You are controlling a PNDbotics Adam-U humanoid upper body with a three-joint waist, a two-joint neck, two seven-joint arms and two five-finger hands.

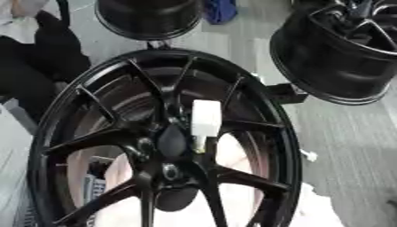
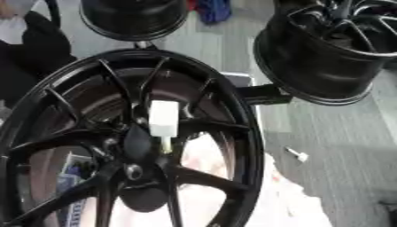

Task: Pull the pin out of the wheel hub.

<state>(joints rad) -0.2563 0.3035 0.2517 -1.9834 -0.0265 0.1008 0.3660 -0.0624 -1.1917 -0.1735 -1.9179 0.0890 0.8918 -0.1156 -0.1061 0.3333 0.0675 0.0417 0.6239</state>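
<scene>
A large black wheel (image 1: 163, 142) with thin spokes fills the lower left of both views, lying flat and facing the camera, its outer ring (image 1: 288, 146) curving from the top centre down the right side. At the wheel hub (image 1: 172, 144), where the spokes meet, a white pin (image 1: 205, 119) sits in place: its broad, blocky white head stands just above and to the right of the dark centre, and a thinner pale stem (image 2: 166, 144) runs down from it into the hub beside a bolt hole. The pin has not been pulled out.

Neither robot hand shows in either view, so whether the fingers are spread, pressed together or pinching anything cannot be told.

Behind the big wheel, two more black wheels stand apart from it: one at the top centre (image 1: 149, 17), seen edge-on, and a second at the upper right (image 2: 329, 48), tilted so its barrel and spokes face the camera. A blue cloth (image 1: 220, 9) lies between them at the far edge (only partly in frame). A second small white-headed pin (image 2: 295, 154) rests on the grey floor (image 1: 349, 146) to the right of the big wheel, well clear of the rim. A dark shape (image 1: 43, 53) occupies the upper left.
</scene>
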